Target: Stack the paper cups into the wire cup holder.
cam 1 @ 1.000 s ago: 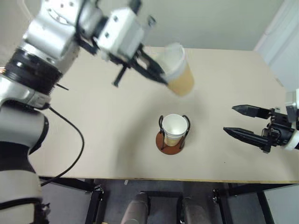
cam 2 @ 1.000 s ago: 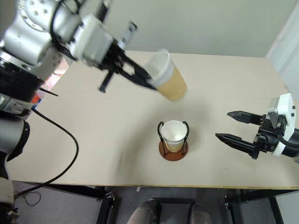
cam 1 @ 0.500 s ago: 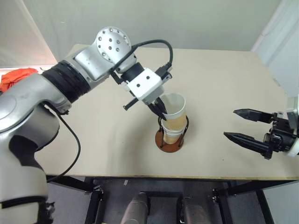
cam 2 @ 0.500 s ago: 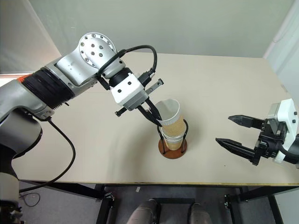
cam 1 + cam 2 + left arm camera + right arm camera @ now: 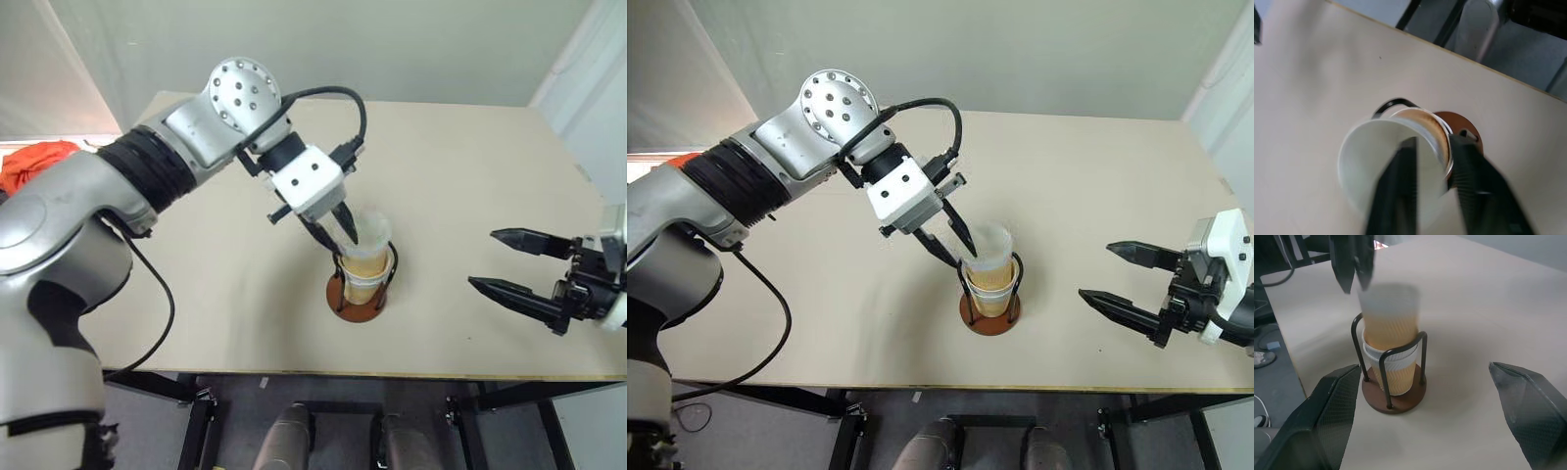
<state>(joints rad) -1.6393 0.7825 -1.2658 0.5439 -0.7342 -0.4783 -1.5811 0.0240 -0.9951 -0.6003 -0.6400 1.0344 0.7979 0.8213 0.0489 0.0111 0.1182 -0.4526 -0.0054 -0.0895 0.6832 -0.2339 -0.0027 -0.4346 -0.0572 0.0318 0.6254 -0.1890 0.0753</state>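
Observation:
On the table's near middle stands the wire cup holder (image 5: 356, 305), a brown disc with two black wire loops, and one paper cup (image 5: 1396, 376) sits upright inside it. A second paper cup (image 5: 368, 233), blurred, is nested partway into the first cup's mouth. My left gripper (image 5: 336, 239) points down at this upper cup's rim with its fingers parted. One finger (image 5: 1400, 181) is inside the cup and the other is outside the wall, with a gap around the wall. My right gripper (image 5: 482, 258) hovers open to the right of the holder, nothing between its fingers.
The beige table (image 5: 196, 294) has its front edge close in front of the holder. An orange-red cloth (image 5: 29, 162) lies beyond the table's left side. A white panel (image 5: 588, 88) rises at the far right corner.
My left gripper brought the tilted cup down from high above the table into the cup in the holder, then parted its fingers. The upper cup now sits lower. The right gripper kept still.

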